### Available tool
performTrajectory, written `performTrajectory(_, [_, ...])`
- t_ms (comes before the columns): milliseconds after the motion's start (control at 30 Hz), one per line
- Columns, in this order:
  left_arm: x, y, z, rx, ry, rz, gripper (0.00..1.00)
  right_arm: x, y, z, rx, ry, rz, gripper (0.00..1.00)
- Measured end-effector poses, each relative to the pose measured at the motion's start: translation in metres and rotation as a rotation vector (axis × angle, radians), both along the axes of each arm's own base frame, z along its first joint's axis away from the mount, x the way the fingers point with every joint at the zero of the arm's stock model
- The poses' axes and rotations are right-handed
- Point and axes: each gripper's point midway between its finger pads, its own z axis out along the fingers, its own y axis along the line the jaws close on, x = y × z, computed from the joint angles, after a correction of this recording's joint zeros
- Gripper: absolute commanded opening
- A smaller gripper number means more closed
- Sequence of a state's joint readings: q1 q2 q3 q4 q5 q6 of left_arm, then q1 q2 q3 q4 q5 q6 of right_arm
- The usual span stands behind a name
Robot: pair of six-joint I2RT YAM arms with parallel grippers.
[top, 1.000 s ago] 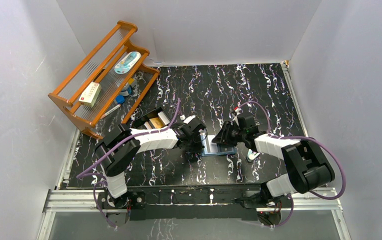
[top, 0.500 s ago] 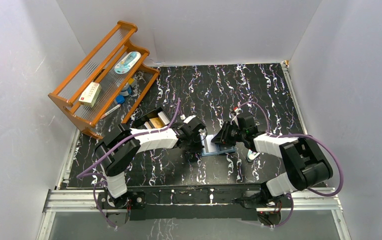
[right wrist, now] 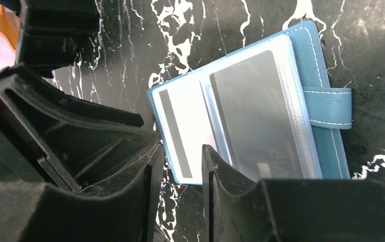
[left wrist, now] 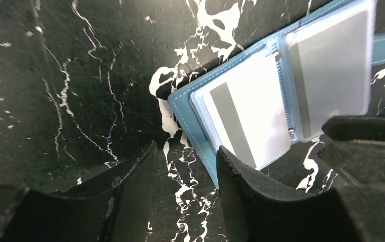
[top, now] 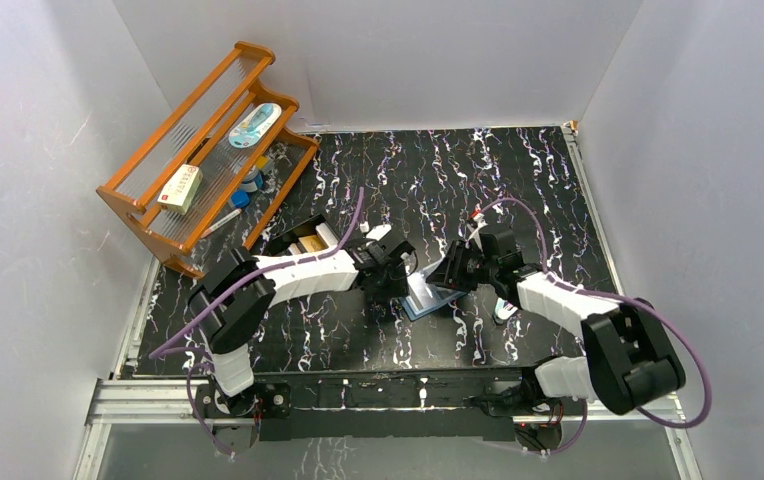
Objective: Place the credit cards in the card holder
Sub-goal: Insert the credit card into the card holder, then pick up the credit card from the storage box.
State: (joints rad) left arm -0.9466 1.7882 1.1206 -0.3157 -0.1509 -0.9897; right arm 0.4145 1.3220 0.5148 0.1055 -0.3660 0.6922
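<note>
The teal card holder [top: 426, 298] lies open near the centre of the black marbled table [top: 518, 180]. A white credit card [left wrist: 251, 116] with a dark stripe sits in one clear pocket, a grey credit card [right wrist: 256, 116] in the other. The left gripper [top: 403, 282] hovers at the holder's 9 o'clock, the right gripper [top: 450, 280] at its 2 o'clock. Both sets of jaws stand apart, grasping nothing.

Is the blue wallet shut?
No, the wallet lies open, with cards showing in its clear pockets.
</note>
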Motion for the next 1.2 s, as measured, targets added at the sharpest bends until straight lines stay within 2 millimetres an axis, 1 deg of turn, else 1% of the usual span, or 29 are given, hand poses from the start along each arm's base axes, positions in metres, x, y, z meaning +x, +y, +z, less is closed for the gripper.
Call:
performTrajectory(67, [0.005, 0.002, 0.008, 0.020, -0.017, 0.005, 0.49, 0.001, -0.002, 0.010, -0.003, -0.034, 0.002, 0.43])
performTrajectory(167, [0.016, 0.000, 0.026, 0.034, -0.061, 0.011, 0.52, 0.004, -0.003, 0.022, -0.012, -0.071, 0.005, 0.45])
performTrajectory(300, [0.029, 0.010, 0.054, 0.054, -0.121, 0.036, 0.54, 0.003, -0.006, 0.028, -0.030, -0.096, 0.022, 0.49])
performTrajectory(400, [0.040, 0.028, 0.071, 0.061, -0.147, 0.075, 0.54, 0.001, -0.008, 0.031, -0.046, -0.108, 0.034, 0.50])
performTrajectory(533, [0.063, 0.066, 0.083, 0.088, -0.158, 0.174, 0.54, -0.001, -0.012, 0.039, -0.060, -0.133, 0.041, 0.50])
performTrajectory(567, [0.070, 0.079, 0.086, 0.109, -0.168, 0.210, 0.54, -0.002, -0.012, 0.041, -0.060, -0.142, 0.041, 0.50])
performTrajectory(633, [0.080, 0.095, 0.089, 0.123, -0.183, 0.259, 0.52, -0.002, -0.013, 0.047, -0.057, -0.161, 0.041, 0.50])
performTrajectory(733, [0.090, 0.118, 0.096, 0.115, -0.211, 0.326, 0.43, -0.002, -0.013, 0.052, -0.051, -0.181, 0.042, 0.50])
performTrajectory(800, [0.093, 0.135, 0.099, 0.102, -0.225, 0.368, 0.37, -0.003, -0.013, 0.053, -0.052, -0.184, 0.044, 0.50])
performTrajectory(867, [0.099, 0.153, 0.102, 0.087, -0.243, 0.413, 0.35, -0.004, -0.014, 0.051, -0.057, -0.178, 0.047, 0.50])
performTrajectory(933, [0.105, 0.166, 0.103, 0.075, -0.253, 0.448, 0.35, -0.005, -0.015, 0.050, -0.062, -0.173, 0.050, 0.50])
performTrajectory(1000, [0.112, 0.176, 0.100, 0.058, -0.252, 0.473, 0.35, -0.006, -0.015, 0.049, -0.063, -0.171, 0.051, 0.50])
performTrajectory(1067, [0.115, 0.185, 0.092, 0.046, -0.235, 0.488, 0.34, -0.006, -0.015, 0.049, -0.063, -0.170, 0.051, 0.50])
performTrajectory(1200, [0.120, 0.192, 0.079, 0.019, -0.194, 0.493, 0.35, -0.006, -0.015, 0.052, -0.058, -0.177, 0.051, 0.50])
